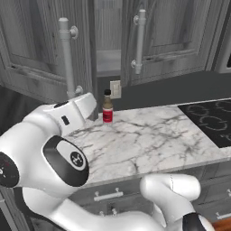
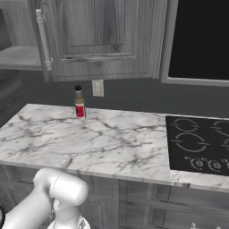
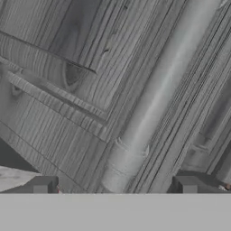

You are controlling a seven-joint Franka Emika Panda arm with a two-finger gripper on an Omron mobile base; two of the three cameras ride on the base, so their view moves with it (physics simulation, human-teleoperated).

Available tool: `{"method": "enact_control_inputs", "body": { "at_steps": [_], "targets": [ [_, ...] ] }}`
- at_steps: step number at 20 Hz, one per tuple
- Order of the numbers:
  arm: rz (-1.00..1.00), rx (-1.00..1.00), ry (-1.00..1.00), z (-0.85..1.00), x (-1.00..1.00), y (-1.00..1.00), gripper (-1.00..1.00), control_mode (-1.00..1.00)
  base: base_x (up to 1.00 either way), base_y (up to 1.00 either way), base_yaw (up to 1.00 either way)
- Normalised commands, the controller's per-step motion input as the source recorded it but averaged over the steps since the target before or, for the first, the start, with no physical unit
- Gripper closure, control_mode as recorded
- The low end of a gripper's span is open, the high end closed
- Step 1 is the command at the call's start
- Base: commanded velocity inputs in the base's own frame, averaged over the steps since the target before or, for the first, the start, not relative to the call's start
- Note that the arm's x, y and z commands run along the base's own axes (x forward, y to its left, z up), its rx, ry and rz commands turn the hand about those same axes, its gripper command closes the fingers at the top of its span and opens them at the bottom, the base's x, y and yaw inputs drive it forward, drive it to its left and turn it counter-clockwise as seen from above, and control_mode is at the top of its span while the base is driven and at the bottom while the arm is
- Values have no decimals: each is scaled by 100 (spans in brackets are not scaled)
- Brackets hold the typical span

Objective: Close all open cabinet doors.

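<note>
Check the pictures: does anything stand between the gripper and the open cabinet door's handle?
Nothing visible does. In the hand view the pale bar handle of the left cabinet door lies directly ahead of the gripper, between its spread fingertips. The sauce bottle stands lower, on the counter.

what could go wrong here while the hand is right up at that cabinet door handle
1. In the hand view the fingertips straddle the bar handle of the left cabinet door without visibly touching it. A push from here might glance off the round bar.
2. The sauce bottle stands on the marble counter below the two doors; a low arm swing could topple it.
3. The right cabinet door is ajar too and easily forgotten.
</note>
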Motion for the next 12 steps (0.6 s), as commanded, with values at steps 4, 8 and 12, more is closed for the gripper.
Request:
{"method": "enact_control_inputs", "body": {
  "at_steps": [4, 8, 12],
  "targets": [
    [0, -1, 0, -2, 89, 41, -100, -100, 0, 0, 0],
    [0, -1, 0, 0, 78, 43, -100, -100, 0, 0, 0],
    [0, -1, 0, 0, 78, 25, -100, -100, 0, 0, 0]
  ]
}}
